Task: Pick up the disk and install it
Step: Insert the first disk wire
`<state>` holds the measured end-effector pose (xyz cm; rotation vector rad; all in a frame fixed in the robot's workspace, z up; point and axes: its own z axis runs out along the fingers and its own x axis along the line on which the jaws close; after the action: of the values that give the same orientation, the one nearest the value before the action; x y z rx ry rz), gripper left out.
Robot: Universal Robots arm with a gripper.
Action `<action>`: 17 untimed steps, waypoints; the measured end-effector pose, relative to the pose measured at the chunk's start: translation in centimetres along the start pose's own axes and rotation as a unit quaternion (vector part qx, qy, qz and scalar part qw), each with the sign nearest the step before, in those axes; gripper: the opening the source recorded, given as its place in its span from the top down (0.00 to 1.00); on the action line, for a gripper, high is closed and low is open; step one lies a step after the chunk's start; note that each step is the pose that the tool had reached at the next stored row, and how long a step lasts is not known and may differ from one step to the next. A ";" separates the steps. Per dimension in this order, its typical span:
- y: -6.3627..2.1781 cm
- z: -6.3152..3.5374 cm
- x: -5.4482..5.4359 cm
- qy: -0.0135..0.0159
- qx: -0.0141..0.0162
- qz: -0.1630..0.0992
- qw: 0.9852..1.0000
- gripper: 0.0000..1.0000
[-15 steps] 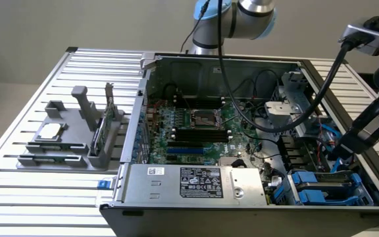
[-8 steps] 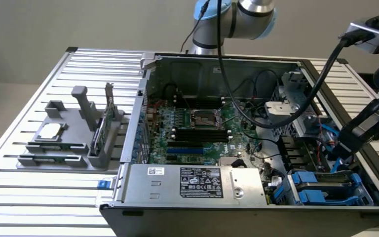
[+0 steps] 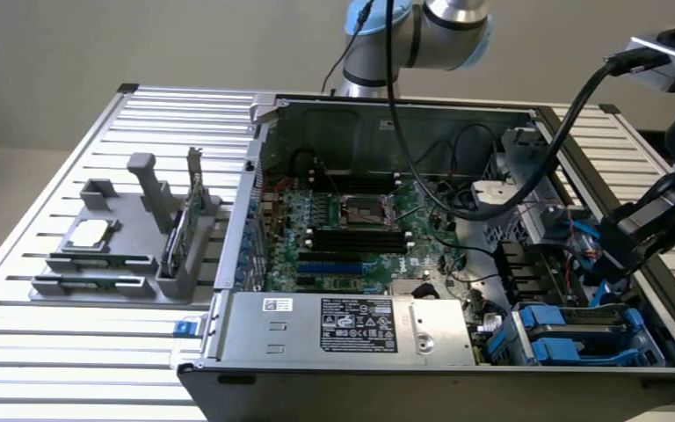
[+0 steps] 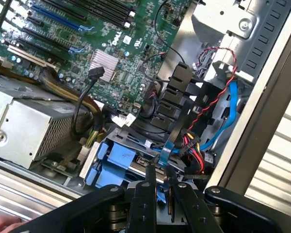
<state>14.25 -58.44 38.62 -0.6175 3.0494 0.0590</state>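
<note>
Black two-finger gripper (image 3: 617, 264) (image 4: 159, 170) at right of exterior frame, inside open grey metal computer case (image 3: 314, 110), part open above blue-railed flat silver-grey metal disk (image 3: 572, 323) (image 4: 119, 160). Disk down in drive bay, lower right, beside grey boxy power supply (image 3: 350, 325). Grey plastic rack (image 3: 138, 176) with square silver chip (image 3: 89, 234) at left.

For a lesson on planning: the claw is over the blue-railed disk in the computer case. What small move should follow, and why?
Probably a slow, short drop straight down. The claw hangs close over the blue-railed disk, and loose cables crowd close beside it, so sideways travel risks a snag.
</note>
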 end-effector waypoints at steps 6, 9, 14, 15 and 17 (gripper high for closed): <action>0.01 0.00 0.0 -0.002 0.002 0.051 0.999 0.78; 0.00 -0.01 0.0 -0.002 0.003 0.076 0.997 0.78; 0.01 0.00 0.0 -0.004 0.004 0.116 0.993 0.78; 0.01 0.00 0.0 -0.004 0.004 0.124 0.992 0.78; 0.01 0.00 0.0 -0.005 0.004 0.140 0.990 0.78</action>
<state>14.25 -58.43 38.62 -0.1831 3.1007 0.0552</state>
